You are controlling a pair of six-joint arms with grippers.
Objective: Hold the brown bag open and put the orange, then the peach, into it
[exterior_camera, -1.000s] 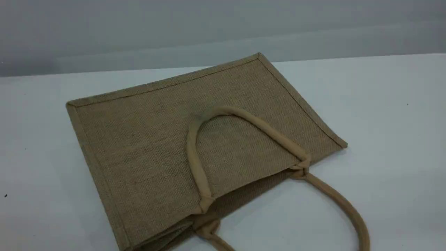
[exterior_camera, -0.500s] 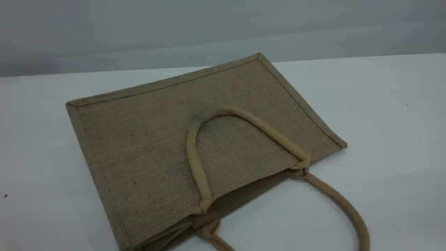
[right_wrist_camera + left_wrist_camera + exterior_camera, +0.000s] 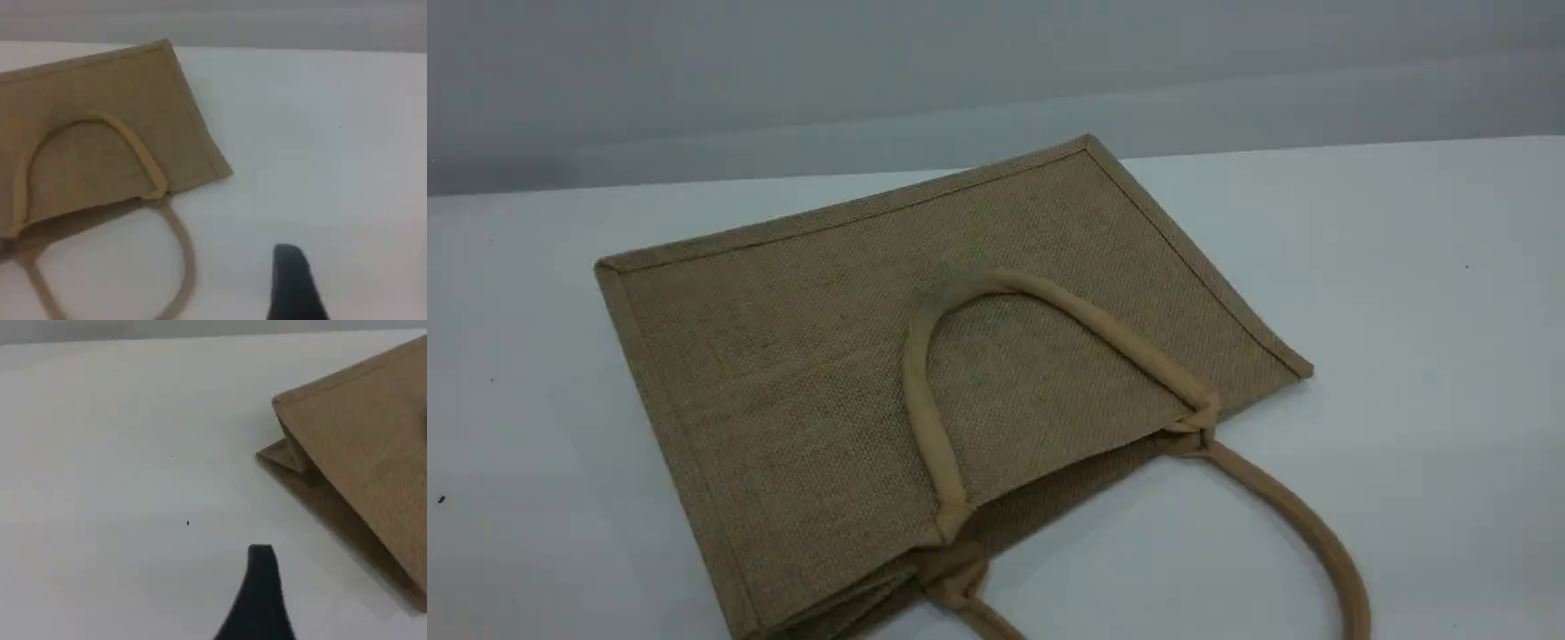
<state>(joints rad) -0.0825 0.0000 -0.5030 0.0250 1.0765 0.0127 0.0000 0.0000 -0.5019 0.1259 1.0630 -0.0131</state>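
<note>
The brown bag (image 3: 800, 356) lies flat on the white table (image 3: 1405, 311), its mouth toward the near right. One loop handle (image 3: 1049, 298) rests on top of the bag. The other handle (image 3: 1316, 533) lies on the table. The orange and the peach are out of view. Neither gripper appears in the scene view. The left wrist view shows one dark fingertip (image 3: 261, 587) above bare table, left of the bag's corner (image 3: 360, 440). In the right wrist view a single fingertip (image 3: 293, 280) hangs right of the bag (image 3: 100, 87) and its loose handle (image 3: 183, 253). Nothing is held.
A grey wall (image 3: 996, 80) runs behind the table's far edge. Small dark specks (image 3: 440, 500) dot the white surface.
</note>
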